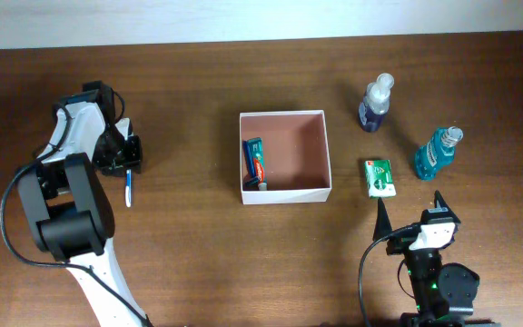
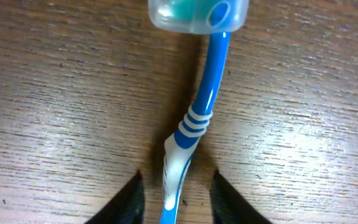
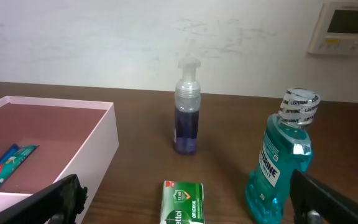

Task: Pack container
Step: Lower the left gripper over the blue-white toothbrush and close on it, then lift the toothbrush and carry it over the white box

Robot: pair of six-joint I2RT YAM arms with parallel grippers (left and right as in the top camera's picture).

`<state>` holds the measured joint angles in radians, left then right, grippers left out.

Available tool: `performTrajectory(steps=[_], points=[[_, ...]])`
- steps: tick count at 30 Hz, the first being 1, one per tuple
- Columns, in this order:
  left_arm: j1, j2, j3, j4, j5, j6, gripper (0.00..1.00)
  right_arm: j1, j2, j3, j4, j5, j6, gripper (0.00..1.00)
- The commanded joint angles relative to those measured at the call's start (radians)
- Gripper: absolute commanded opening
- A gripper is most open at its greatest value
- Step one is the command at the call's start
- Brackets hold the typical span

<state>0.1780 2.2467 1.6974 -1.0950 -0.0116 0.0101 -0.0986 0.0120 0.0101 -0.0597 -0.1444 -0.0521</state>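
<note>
Your container [image 1: 284, 156] sits at the middle of the table with only a toothpaste tube [image 1: 255, 163] and a dark blue item lying along its left wall, so I judge the packing barely begun. Four things wait outside it. To the right stands the teal mouthwash bottle [image 3: 281, 171], with "LISTERINE" readable on its neck seal and label. Behind it is a purple pump bottle [image 3: 186, 109] with no writing you could read. Near the container's right wall lies a green soap box [image 3: 182, 202] showing "ORIGINAL" and the tail of a Dettol name. The tube's print is too small to read. Far left lies the blue toothbrush [image 2: 197, 118], its head under a clear cap. Your left gripper [image 2: 177, 190] has its fingers on either side of the handle with a slim gap on each side, not yet pinching. Your right gripper [image 1: 410, 213] hangs spread wide and empty.
</note>
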Motion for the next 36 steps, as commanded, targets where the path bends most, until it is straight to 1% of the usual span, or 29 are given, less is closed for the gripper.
performTrajectory(steps=[1, 3, 5, 6, 12, 17, 20, 25, 29, 32, 34, 36], points=[[0.003, 0.012, -0.031, 0.003, -0.018, 0.002, 0.27, -0.008, -0.008, -0.005, -0.005, -0.003, 0.004, 0.98], [0.003, 0.012, -0.031, 0.003, -0.017, 0.002, 0.16, -0.008, -0.008, -0.005, -0.005, -0.003, 0.004, 0.98], [0.003, 0.012, -0.031, 0.003, -0.017, 0.002, 0.03, -0.008, -0.008, -0.005, -0.005, -0.003, 0.004, 0.98], [0.003, 0.012, -0.031, 0.003, -0.017, 0.002, 0.01, -0.008, -0.008, -0.005, -0.005, -0.003, 0.004, 0.99], [0.002, 0.012, -0.024, 0.002, -0.016, 0.002, 0.01, -0.008, -0.008, -0.005, -0.005, -0.003, 0.004, 0.98], [0.002, 0.012, 0.043, -0.035, 0.037, 0.002, 0.01, -0.008, -0.008, -0.005, -0.005, -0.003, 0.004, 0.98], [-0.003, 0.012, 0.165, -0.11, 0.114, 0.002, 0.01, -0.008, -0.008, -0.005, -0.005, -0.003, 0.004, 0.98], [-0.041, 0.012, 0.369, -0.248, 0.159, 0.002, 0.01, -0.008, -0.008, -0.005, -0.005, -0.003, 0.004, 0.98], [-0.108, 0.01, 0.554, -0.373, 0.2, 0.002, 0.01, -0.008, -0.008, -0.005, -0.005, -0.002, 0.004, 0.98], [-0.17, 0.01, 0.676, -0.451, 0.275, 0.002, 0.01, -0.008, -0.008, -0.005, -0.005, -0.003, 0.004, 0.98], [-0.219, 0.01, 0.744, -0.483, 0.305, 0.002, 0.01, -0.008, -0.008, -0.005, -0.005, -0.003, 0.004, 0.98], [-0.269, 0.01, 0.79, -0.502, 0.304, -0.027, 0.01, -0.008, -0.008, -0.005, -0.005, -0.003, 0.004, 0.98]])
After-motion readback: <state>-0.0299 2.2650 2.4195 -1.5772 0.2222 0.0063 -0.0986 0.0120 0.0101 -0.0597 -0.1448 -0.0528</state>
